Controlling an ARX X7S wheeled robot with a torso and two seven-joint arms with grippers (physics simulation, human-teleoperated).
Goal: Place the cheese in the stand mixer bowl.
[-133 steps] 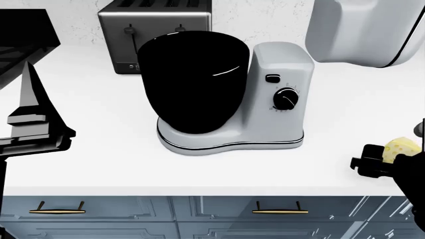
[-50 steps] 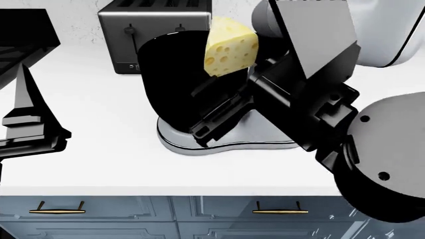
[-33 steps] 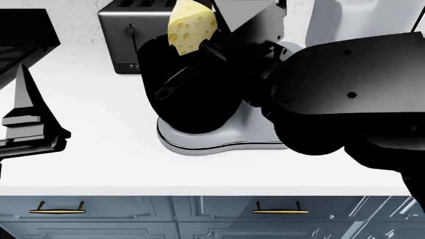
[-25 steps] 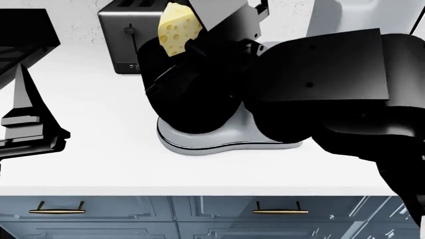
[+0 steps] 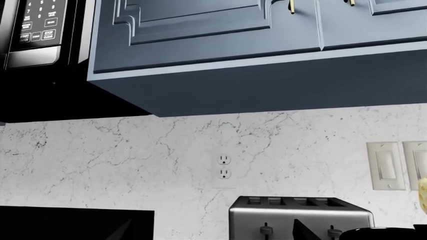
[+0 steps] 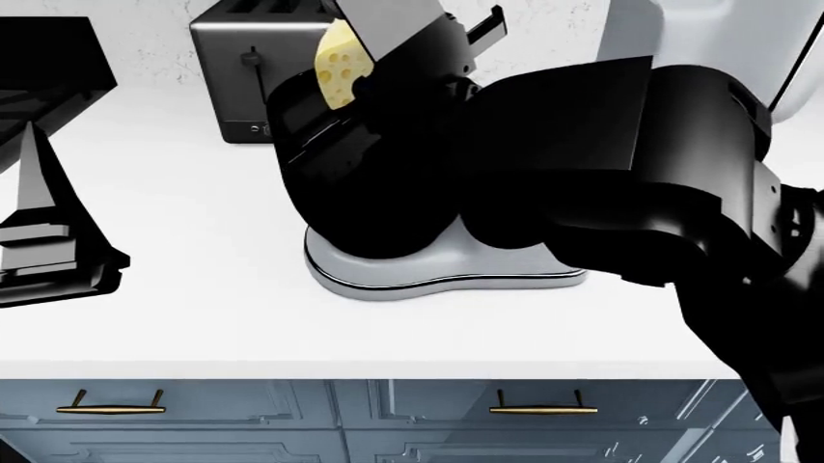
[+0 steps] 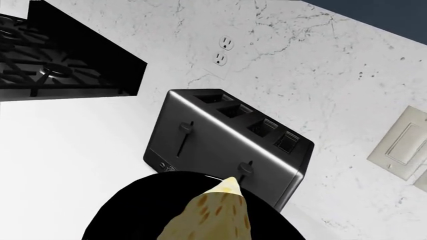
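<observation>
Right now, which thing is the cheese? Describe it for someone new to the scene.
Find the steel toaster against the back wall, then the glossy black mixer bowl in front of it. Above the bowl's rim, the right gripper holds the cheese: the only pale yellow thing, with round holes.

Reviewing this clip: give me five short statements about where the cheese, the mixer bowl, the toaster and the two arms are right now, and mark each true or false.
1. The cheese is held up by the right gripper over the stand mixer bowl. True.
2. The cheese already lies on the counter beside the mixer. False: it is in the air, above the bowl's rim.
3. The toaster stands behind the bowl, against the marble wall. True.
4. The left gripper is reaching into the bowl. False: it is off at the left, away from the mixer, over the white counter.
5. The toaster has a single slot. False: the right wrist view shows four slots.
</observation>
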